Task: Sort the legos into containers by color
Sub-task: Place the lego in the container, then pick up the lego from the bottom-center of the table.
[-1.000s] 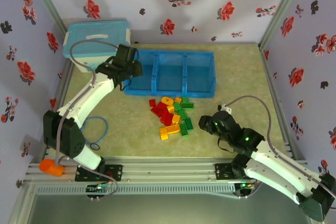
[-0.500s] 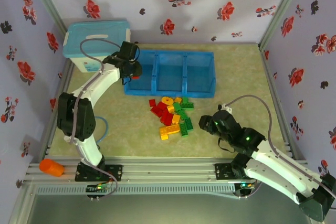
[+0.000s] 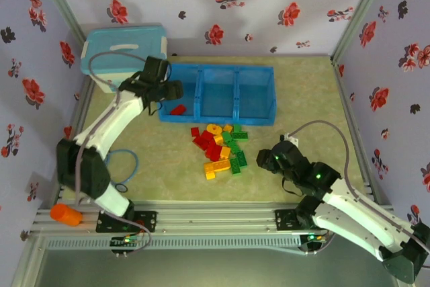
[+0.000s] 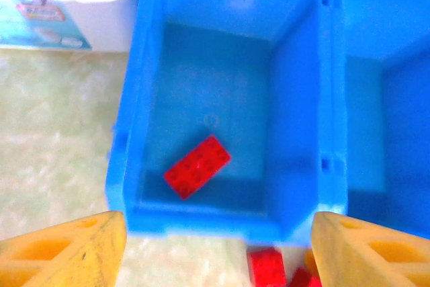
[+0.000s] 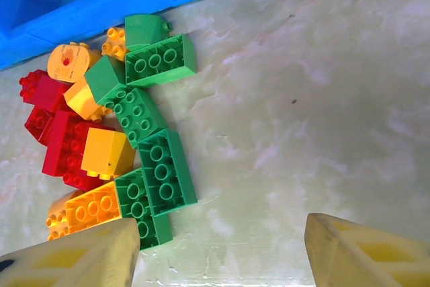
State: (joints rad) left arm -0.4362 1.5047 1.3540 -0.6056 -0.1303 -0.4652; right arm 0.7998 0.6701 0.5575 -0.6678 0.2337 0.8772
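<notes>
A red lego [image 3: 178, 109] [image 4: 197, 166] lies flat on the floor of the left compartment of the blue tray [image 3: 222, 68] [image 4: 127, 132]. My left gripper [image 3: 163, 91] [image 4: 218, 253] hovers open over that compartment's near wall, holding nothing. The remaining legos [image 3: 220, 147] sit in a mixed red, yellow and green pile in front of the tray. A long green lego [image 5: 161, 173] lies at the pile's right edge. My right gripper [image 3: 269, 159] [image 5: 222, 253] stands open just right of the pile, over bare table.
The white box with teal lid [image 3: 121, 48] stands left of the tray. A cable loop [image 3: 124, 165] and a small black ring [image 3: 121, 187] lie at the near left. An orange object [image 3: 65, 214] rests on the front rail. Flowered walls close three sides.
The red lego that was at my left gripper's tip half a second ago now lies in the left compartment. The left arm has shifted its pose. The right arm has barely moved.
</notes>
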